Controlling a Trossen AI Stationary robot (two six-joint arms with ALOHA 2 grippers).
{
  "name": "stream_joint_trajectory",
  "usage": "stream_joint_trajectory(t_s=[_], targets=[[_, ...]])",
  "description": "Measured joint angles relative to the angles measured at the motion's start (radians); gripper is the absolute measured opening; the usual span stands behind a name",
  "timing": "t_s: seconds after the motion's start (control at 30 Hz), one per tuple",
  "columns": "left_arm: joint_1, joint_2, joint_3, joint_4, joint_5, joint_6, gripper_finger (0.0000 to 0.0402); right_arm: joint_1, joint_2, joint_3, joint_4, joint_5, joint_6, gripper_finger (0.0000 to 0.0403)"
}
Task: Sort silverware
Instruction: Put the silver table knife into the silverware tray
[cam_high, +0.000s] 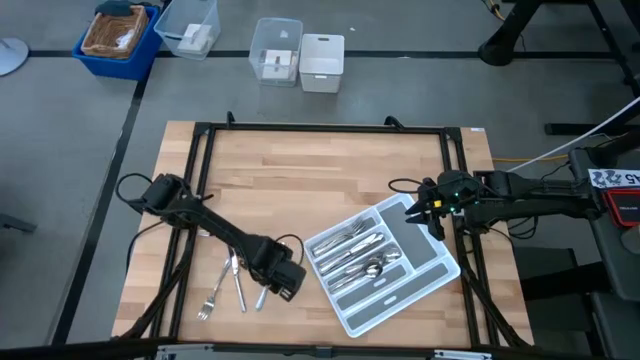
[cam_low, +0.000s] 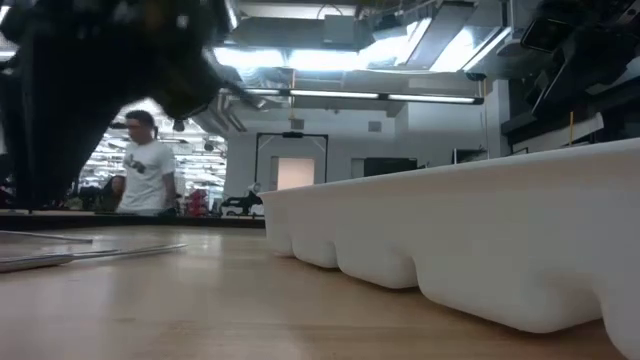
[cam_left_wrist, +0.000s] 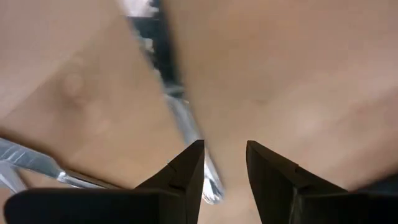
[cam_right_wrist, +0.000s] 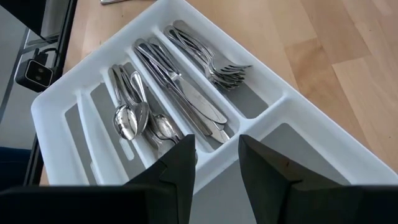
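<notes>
Left wrist view shows left gripper (cam_left_wrist: 224, 171), jaws spread over a blurred utensil (cam_left_wrist: 186, 124).

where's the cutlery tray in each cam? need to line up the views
High view: tray, lower right of the table, set at an angle, by the right gripper.
Low view: its white outer wall fills the right side.
Left wrist view: not in it; only loose silverware on wood.
Right wrist view: fills the picture, rim.
Shared landmark: the wooden tabletop.
</notes>
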Motion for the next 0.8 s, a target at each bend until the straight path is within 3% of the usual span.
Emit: stream_joint_trajectory(t_s=[0.17, 0.67, 0.8], targets=[[-0.013, 0.000, -0.065, 0.014, -0.047, -0.094, 0.0108, 0.000, 0.000, 0.000, 0.001, 0.004, 0.000, 0.0124], [-0.011, -0.008, -0.195, 0.155, -0.137, -0.155, 0.0108, 0.000, 0.000, 0.000, 0.001, 0.008, 0.000, 0.0124], [-0.011, -0.008, -0.212, 0.159, -0.132, -0.182, 0.0080, 0.000, 0.000, 0.000, 0.001, 0.008, 0.000, 0.0124]])
